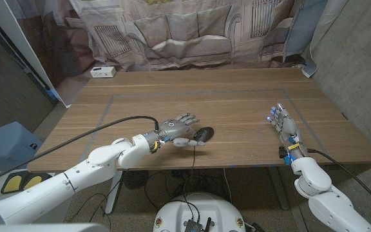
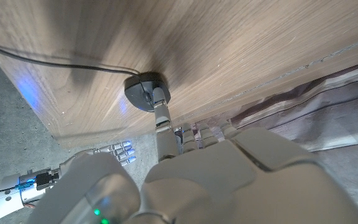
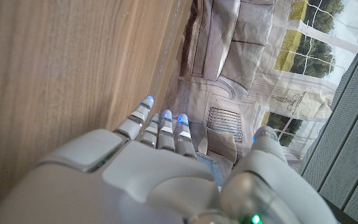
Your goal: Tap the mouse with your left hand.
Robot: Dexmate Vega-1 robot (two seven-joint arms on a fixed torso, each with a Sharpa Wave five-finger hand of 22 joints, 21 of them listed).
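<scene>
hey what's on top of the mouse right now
One fingertip of the left hand reaches onto the black mouse. The spot under that fingertip is covered.

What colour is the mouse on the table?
The mouse is black or very dark grey. It shows best in the left wrist view, where a finger of the left robot hand touches it.
</scene>
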